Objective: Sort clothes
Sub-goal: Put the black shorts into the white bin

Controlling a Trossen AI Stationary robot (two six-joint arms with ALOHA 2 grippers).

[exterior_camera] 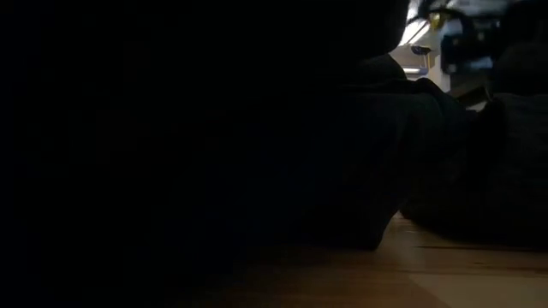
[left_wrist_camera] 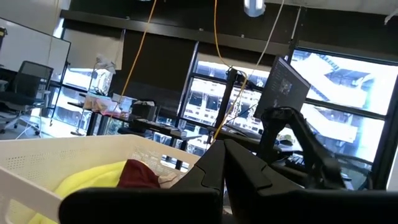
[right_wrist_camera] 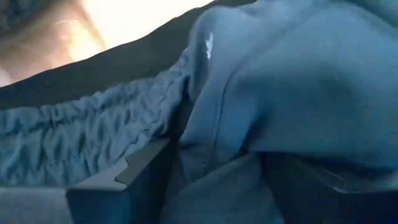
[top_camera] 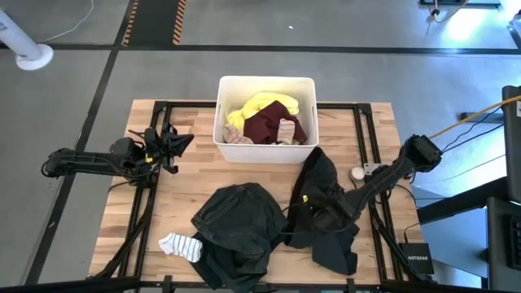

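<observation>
My right gripper (top_camera: 320, 216) is down on a dark green garment (top_camera: 326, 183) that lies spread on the table's right half, and is still part open. A dark grey denim garment (top_camera: 240, 228) lies heaped at the near middle, with a white striped sock (top_camera: 179, 245) at its left edge. The white bin (top_camera: 264, 85) at the far middle holds a yellow garment (top_camera: 254, 104), a maroon one (top_camera: 269, 124) and a pinkish sock (top_camera: 288, 130). My left gripper (top_camera: 181, 143) is shut and empty, left of the bin. The low view is mostly blocked by dark cloth (exterior_camera: 368, 154). My right gripper has a raised fold of the dark green garment (right_wrist_camera: 217, 155) between its two parted fingers (right_wrist_camera: 124, 180), coming slanting down from the table's right side. Several layers bunch between the fingers. The rest of the garment lies slack on the table.
A small round white object (top_camera: 356, 172) lies on the table right of the garment. A black box (top_camera: 418, 255) sits off the near right corner. Bare wood (top_camera: 163, 195) shows on the table's left half.
</observation>
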